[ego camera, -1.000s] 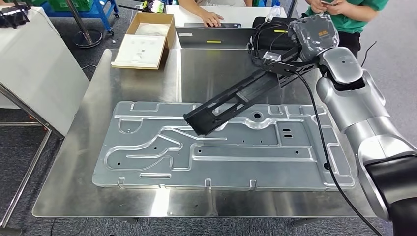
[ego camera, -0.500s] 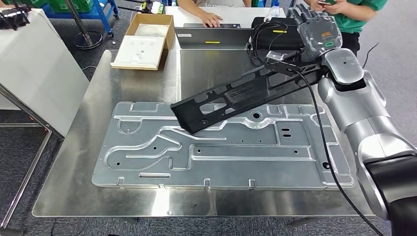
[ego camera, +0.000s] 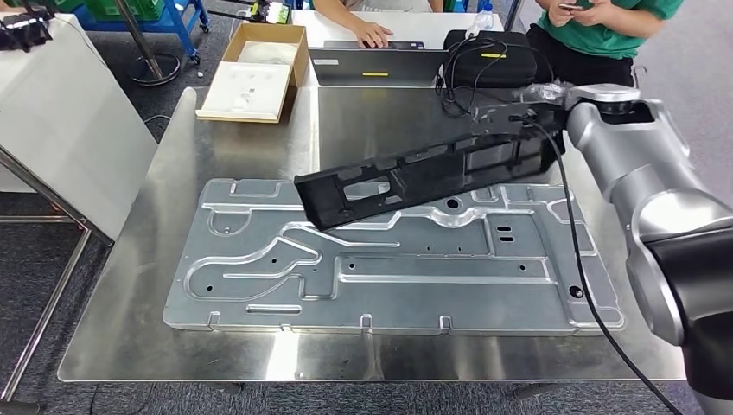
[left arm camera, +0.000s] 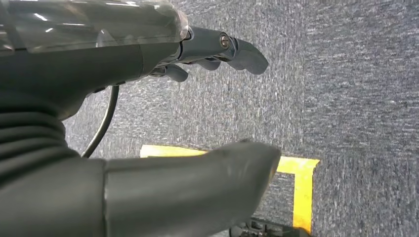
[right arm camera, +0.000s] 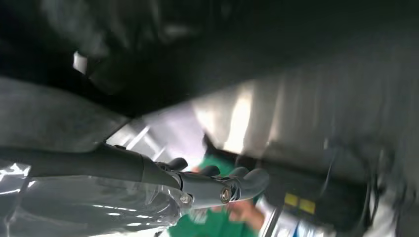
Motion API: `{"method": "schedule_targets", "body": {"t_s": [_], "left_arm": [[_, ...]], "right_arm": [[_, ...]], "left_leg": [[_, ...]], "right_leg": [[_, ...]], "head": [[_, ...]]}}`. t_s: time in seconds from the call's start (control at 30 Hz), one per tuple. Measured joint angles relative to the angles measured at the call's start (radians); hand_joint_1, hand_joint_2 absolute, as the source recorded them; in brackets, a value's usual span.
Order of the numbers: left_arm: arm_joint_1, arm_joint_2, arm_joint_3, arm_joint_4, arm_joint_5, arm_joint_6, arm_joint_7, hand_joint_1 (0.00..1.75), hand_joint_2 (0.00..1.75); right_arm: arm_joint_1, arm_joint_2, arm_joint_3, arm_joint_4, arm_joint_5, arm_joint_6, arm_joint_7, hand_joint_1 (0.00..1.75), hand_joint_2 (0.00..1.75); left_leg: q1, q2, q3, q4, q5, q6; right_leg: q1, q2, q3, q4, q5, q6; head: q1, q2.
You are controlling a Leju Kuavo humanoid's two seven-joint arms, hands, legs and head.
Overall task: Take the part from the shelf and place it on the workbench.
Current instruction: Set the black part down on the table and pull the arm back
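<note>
Releasing stage, by my reading: head view has the long black perforated plastic part [ego camera: 428,177] in the air over the shiny steel counter [ego camera: 251,143], slanting down from the robot's right toward the middle. Its lower end hangs above the large stamped grey metal panel [ego camera: 389,268] that lies flat on the counter; whether that end touches the panel I cannot tell. The right hand [ego camera: 546,95] is letting go of the part's far, higher end, mostly hidden behind it. An open cardboard box [ego camera: 259,65] sits at the counter's far left corner, a black bag [ego camera: 488,56] with cables at the far edge, and people beyond.

Left wrist view: left hand [left arm camera: 207,98] hangs over grey carpet [left arm camera: 360,98] with a yellow floor line [left arm camera: 301,187]; thumb and fingers apart, nothing between them.

Right wrist view: blurred. Dark fingers [right arm camera: 232,185] show below a large dark mass, likely the part, with bright counter metal and a green-clad person behind.

Judgement: the shelf pickup is done and placement remains. The next move calls for letting the part come to rest flat, then moving the hand away; a tilted descent risks the low end catching the panel's ribs.
</note>
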Motion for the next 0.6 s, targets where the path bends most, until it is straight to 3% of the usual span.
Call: {"method": "schedule_targets", "body": {"t_s": [0.23,0.37,0.47,0.6], "left_arm": [[0.003,0.001,0.000,0.000,-0.006,0.004,-0.006,0.00,0.00],[0.005,0.002,0.000,0.000,-0.005,0.007,-0.018,0.00,0.00],[0.008,0.002,0.000,0.000,-0.006,0.013,-0.015,0.00,0.00],[0.009,0.005,0.003,0.000,-0.001,0.015,-0.021,0.00,0.00]], "right_arm": [[0.075,-0.075,0.003,0.072,-0.044,0.007,-0.015,0.00,0.00],[0.174,-0.120,-0.020,0.091,-0.189,-0.037,-0.065,0.00,0.00],[0.233,-0.140,-0.029,0.098,-0.153,-0.071,-0.003,0.00,0.00],[0.309,-0.161,-0.055,0.104,-0.246,-0.158,-0.096,0.00,0.00]], "left_leg": [[-0.001,0.000,0.003,0.000,-0.002,0.002],[-0.002,0.000,0.006,0.001,-0.003,0.003],[-0.002,-0.001,0.007,0.001,-0.004,0.003],[-0.002,0.003,0.009,0.001,-0.006,0.004]], "right_leg": [[0.000,0.000,0.005,-0.001,-0.001,0.002],[0.000,0.000,0.007,-0.001,-0.002,0.003],[0.000,-0.001,0.009,-0.001,-0.003,0.004],[0.000,0.003,0.010,-0.001,-0.003,0.004]], "head": [[0.000,0.000],[0.000,0.000],[0.000,0.000],[0.000,0.000]]}}
